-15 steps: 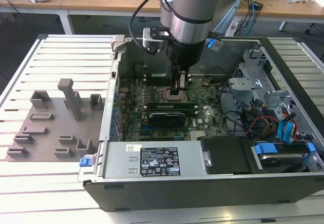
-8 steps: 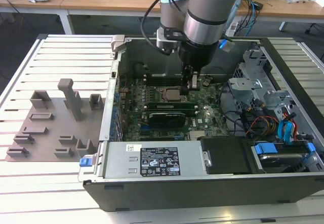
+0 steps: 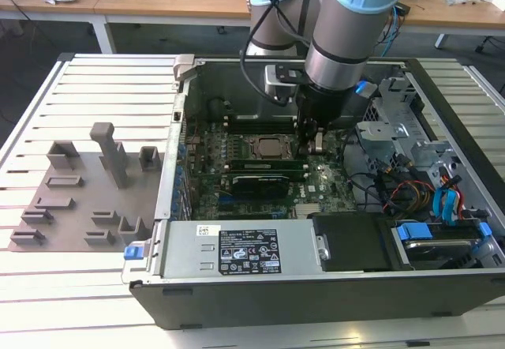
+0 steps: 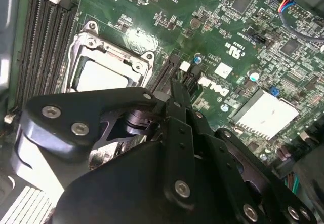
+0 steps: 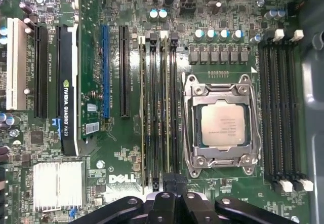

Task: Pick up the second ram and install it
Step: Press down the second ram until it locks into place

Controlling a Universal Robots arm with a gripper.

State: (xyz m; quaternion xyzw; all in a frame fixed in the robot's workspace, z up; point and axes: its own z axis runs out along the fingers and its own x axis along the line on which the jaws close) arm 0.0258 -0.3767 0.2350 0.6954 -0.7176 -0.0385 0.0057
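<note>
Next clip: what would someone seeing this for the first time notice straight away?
The arm reaching down into the open computer case, with its end effector low over the green motherboard. Beside that spot sits the square metal processor socket, flanked by long memory slots, where slim green sticks stand seated. Grey holder blocks stand on the slatted table at the exterior view's left.

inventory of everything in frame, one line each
table: one, white, slatted
computer case: one, black and grey, open, on the table
holder blocks: several, grey, at the exterior view's left
motherboard: one, green, inside the case
processor socket: one, silver, mid-board
second ram: one, green, apparently edge-on in a slot beside the socket
graphics card: one, black, slotted
arm: one, grey and blue, reaching into the case
pincer: one, black, at the ram slots' end
</note>
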